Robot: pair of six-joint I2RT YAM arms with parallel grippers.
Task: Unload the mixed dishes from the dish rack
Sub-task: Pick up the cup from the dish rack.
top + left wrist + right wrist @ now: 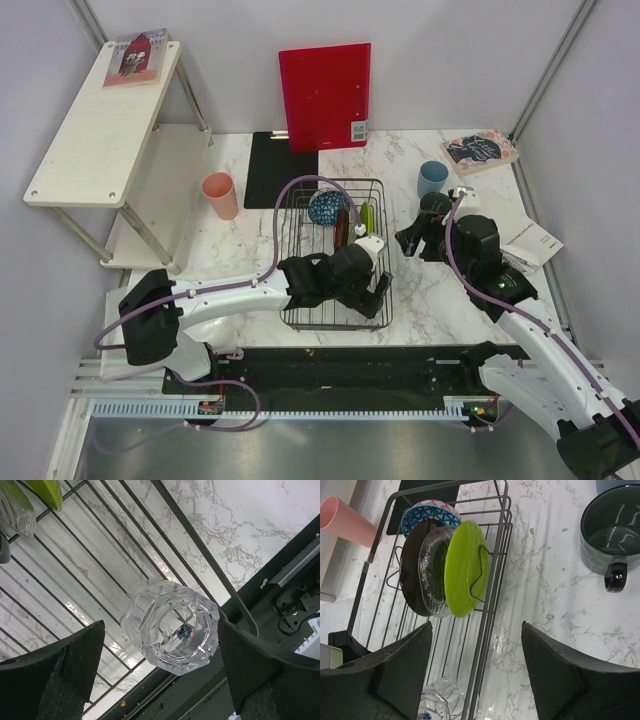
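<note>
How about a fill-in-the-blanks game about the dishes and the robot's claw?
1. The left gripper is ___ around the clear faceted glass.
2. In the black wire dish rack, the clear glass plate stands ___ the dark red plate and the lime-green dish.
3. The pink cup stands on the white marble table, on the rack's ___ side.

Missing words: open; between; left.
</note>
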